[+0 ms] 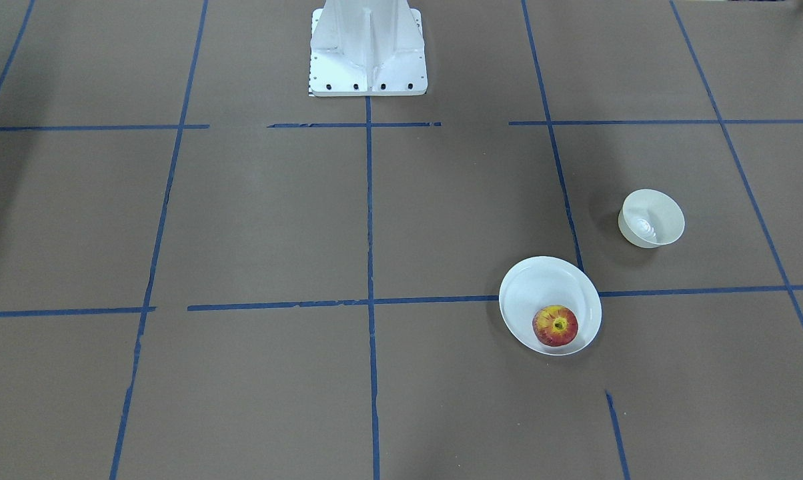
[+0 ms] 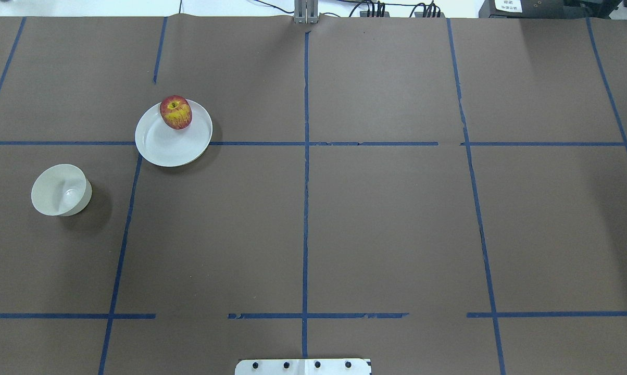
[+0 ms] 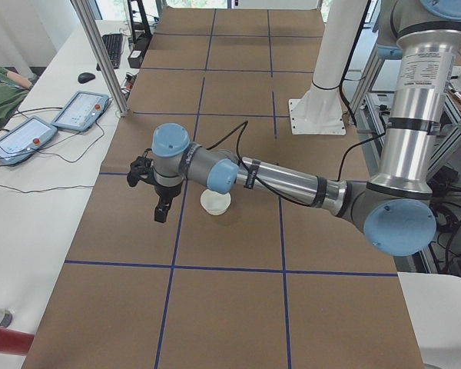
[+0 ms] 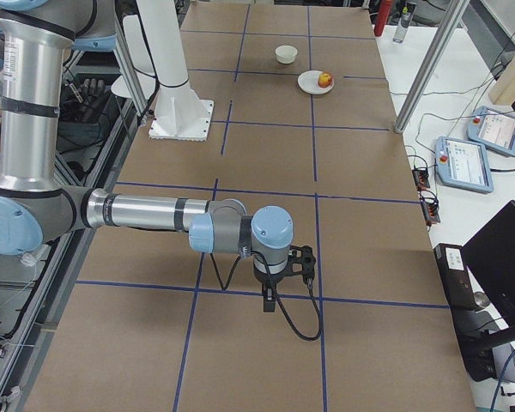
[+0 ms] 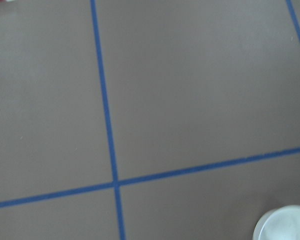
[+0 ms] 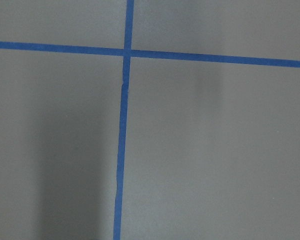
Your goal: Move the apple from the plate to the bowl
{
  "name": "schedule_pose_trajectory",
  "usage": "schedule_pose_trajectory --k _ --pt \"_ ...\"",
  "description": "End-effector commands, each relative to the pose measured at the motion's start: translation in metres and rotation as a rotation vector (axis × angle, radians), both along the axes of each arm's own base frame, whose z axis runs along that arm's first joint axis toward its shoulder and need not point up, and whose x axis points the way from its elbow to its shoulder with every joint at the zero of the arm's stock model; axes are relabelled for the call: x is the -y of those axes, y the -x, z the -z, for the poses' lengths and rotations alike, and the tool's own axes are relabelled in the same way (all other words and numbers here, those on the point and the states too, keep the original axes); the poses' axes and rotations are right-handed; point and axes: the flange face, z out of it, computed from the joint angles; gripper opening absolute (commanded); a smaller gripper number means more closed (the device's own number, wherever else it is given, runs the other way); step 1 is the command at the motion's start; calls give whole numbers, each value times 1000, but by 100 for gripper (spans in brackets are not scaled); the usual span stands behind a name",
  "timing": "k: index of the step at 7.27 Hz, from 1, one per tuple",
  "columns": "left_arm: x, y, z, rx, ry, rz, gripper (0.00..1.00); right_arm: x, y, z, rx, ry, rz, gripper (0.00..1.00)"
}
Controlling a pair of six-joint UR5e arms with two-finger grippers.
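The red apple (image 1: 555, 325) with a yellow patch lies on the white plate (image 1: 535, 287), near the rim that faces away from the robot. It also shows in the overhead view (image 2: 176, 112) on the plate (image 2: 170, 143). The cream bowl (image 1: 651, 218) stands empty and apart from the plate, on the robot's left (image 2: 61, 189). My left gripper (image 3: 160, 216) hangs above the table beside the bowl (image 3: 216, 201). My right gripper (image 4: 269, 300) hangs over bare table, far from the plate (image 4: 313, 84). Both show only in side views, so I cannot tell if they are open or shut.
The white robot base (image 1: 367, 47) stands at the table's robot side. Blue tape lines grid the brown table. Teach pendants (image 3: 81, 111) and a metal post (image 3: 100, 54) stand on the operators' side. A white round rim (image 5: 285, 225) shows in the left wrist view's corner.
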Motion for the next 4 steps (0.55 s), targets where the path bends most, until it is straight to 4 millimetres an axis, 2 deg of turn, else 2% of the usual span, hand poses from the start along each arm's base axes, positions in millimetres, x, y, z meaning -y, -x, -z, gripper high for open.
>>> schedule_pose_trajectory --k 1,2,4 --pt "50 -138 70 -17 73 15 100 0 0 0 0 1 0 100" --pt "69 -191 95 -33 124 33 100 0 0 0 0 1 0 100" --pt "78 -257 122 -50 191 61 100 0 0 0 0 -1 0 100"
